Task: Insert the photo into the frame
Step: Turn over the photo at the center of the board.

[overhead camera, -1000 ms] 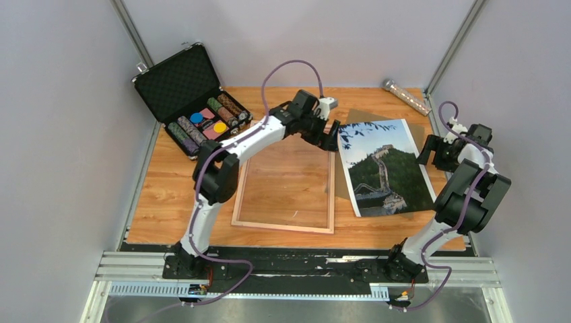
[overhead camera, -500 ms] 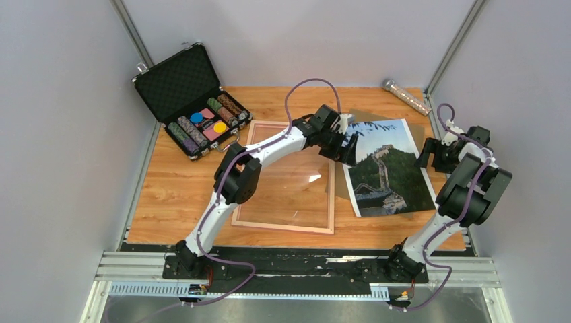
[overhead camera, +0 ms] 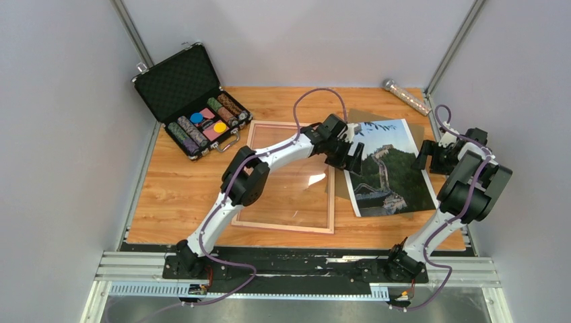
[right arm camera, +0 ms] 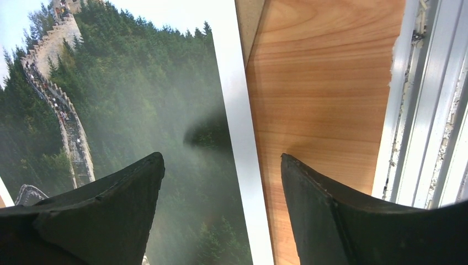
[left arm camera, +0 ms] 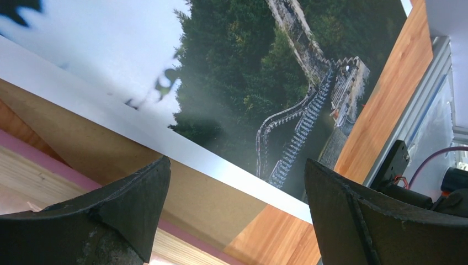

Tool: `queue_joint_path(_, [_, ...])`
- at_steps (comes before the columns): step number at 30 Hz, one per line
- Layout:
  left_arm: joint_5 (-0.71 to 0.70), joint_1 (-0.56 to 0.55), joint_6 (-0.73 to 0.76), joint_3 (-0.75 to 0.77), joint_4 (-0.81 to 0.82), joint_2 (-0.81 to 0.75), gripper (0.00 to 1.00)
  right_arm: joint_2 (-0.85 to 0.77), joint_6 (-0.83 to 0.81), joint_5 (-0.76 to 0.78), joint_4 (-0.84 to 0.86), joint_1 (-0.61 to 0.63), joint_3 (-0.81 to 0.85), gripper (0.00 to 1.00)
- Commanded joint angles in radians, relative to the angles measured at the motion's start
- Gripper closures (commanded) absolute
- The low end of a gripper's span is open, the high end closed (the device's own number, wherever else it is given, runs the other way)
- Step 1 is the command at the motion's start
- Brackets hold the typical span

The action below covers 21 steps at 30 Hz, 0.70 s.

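The left tool [overhead camera: 351,157] has swung right to the photo [overhead camera: 394,168] edge.

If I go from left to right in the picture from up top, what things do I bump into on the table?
The black case → frame → photo → right end effector.

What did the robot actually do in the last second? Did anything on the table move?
The left gripper swung rightward, from the far right corner of the frame to the left edge of the photo, jaws open, holding nothing. The right gripper barely shifted, open over the photo's right edge. Photo, frame and chip case lay unmoved.
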Motion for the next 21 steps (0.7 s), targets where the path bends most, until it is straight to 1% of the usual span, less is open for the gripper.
queue_joint_path(1, [-0.011,-0.016,-0.016,0.037,0.035,0.012,0.03,0.018,-0.037,-0.05,-0.008,-0.005,0.041,0.21])
queue_joint_path(21, [-0.016,-0.054,-0.002,0.001,0.033,0.058,0.03,0.075,-0.068,-0.115,-0.061,-0.005,0.062,0.22])
